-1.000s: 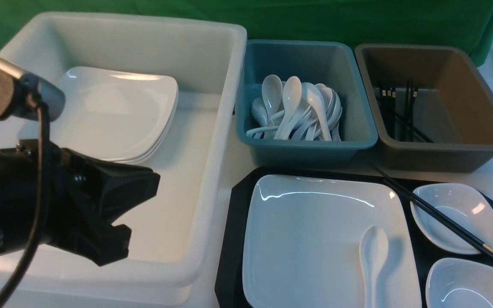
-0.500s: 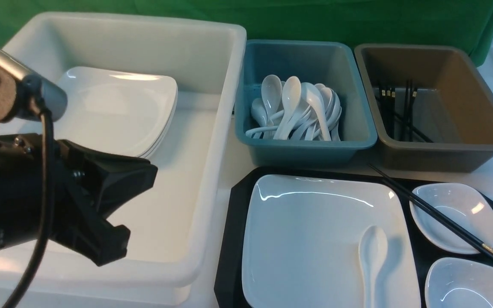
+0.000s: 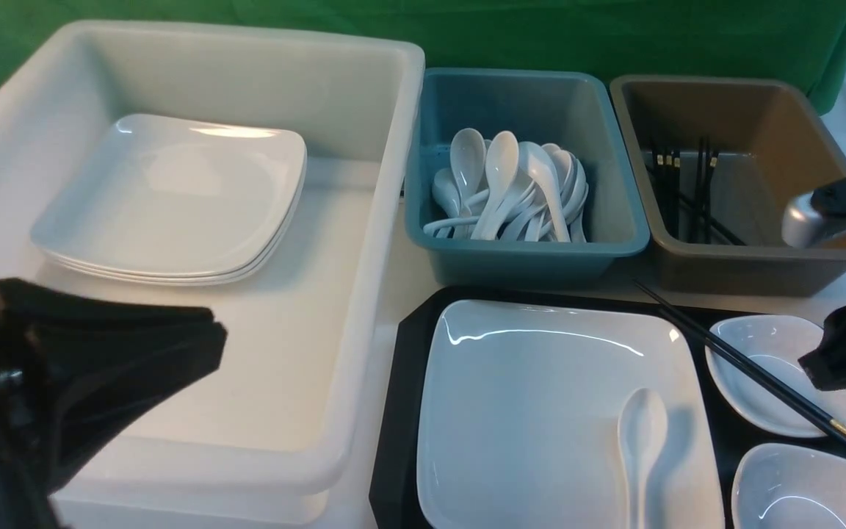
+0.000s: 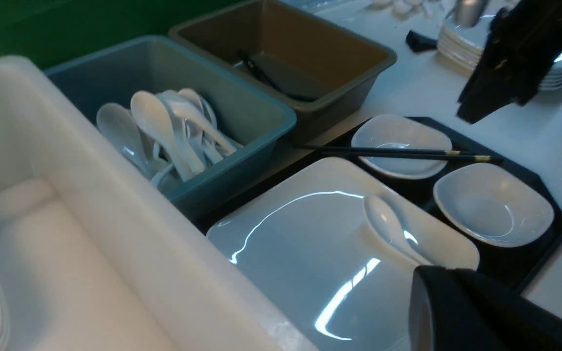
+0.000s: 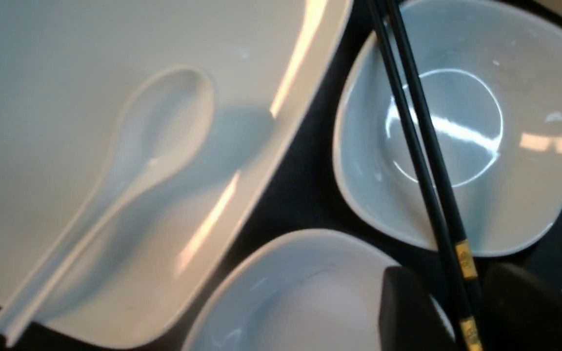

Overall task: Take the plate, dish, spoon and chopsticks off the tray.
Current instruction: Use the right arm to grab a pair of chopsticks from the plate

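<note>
While the left pincer (image 3: 206, 342) hangs clenched and empty at far left, the plate (image 3: 533, 411), bearing the spoon (image 3: 642, 433), sits on the tray (image 3: 401, 411). Further right, the chopsticks (image 3: 746, 367) bridge a dish (image 3: 775, 345); the right pincer (image 5: 451, 273) is still well above their gold-banded end, jaws apart. Risk: an off-centre closure grips one stick and flicks the other away.

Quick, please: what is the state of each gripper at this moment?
Left gripper: closed, holding nothing.
Right gripper: open, still above the chopsticks, not gripping them.
</note>
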Robot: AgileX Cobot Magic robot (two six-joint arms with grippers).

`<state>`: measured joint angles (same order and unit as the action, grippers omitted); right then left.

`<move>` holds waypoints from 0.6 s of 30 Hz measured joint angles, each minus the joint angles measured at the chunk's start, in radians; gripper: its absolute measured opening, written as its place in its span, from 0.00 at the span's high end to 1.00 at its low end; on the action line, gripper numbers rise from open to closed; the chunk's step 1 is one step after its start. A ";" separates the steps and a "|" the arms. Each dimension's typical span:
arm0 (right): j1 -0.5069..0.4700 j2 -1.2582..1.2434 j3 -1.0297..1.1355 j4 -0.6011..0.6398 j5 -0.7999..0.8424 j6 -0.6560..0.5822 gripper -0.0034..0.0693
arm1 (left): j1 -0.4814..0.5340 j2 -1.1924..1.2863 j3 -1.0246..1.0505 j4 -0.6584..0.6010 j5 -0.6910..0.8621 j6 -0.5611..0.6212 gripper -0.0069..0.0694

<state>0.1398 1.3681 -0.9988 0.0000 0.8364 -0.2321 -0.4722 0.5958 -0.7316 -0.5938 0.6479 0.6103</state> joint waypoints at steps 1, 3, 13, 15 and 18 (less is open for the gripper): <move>-0.022 0.043 -0.017 0.000 0.005 -0.014 0.55 | 0.000 -0.021 0.000 0.000 0.012 0.000 0.88; -0.065 0.134 -0.054 0.029 0.009 -0.046 0.48 | 0.000 -0.077 0.000 0.000 0.039 0.004 0.88; -0.098 0.352 -0.141 0.080 0.003 -0.098 0.33 | -0.002 -0.143 0.000 0.006 0.054 0.018 0.88; -0.098 0.371 -0.143 0.080 0.000 -0.109 0.33 | -0.003 -0.143 0.000 0.007 0.054 0.018 0.88; -0.098 0.383 -0.143 0.080 -0.028 -0.127 0.33 | -0.004 -0.143 0.000 0.008 0.047 0.018 0.88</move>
<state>0.0421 1.7512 -1.1413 0.0802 0.8085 -0.3595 -0.4764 0.4523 -0.7320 -0.5856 0.6944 0.6282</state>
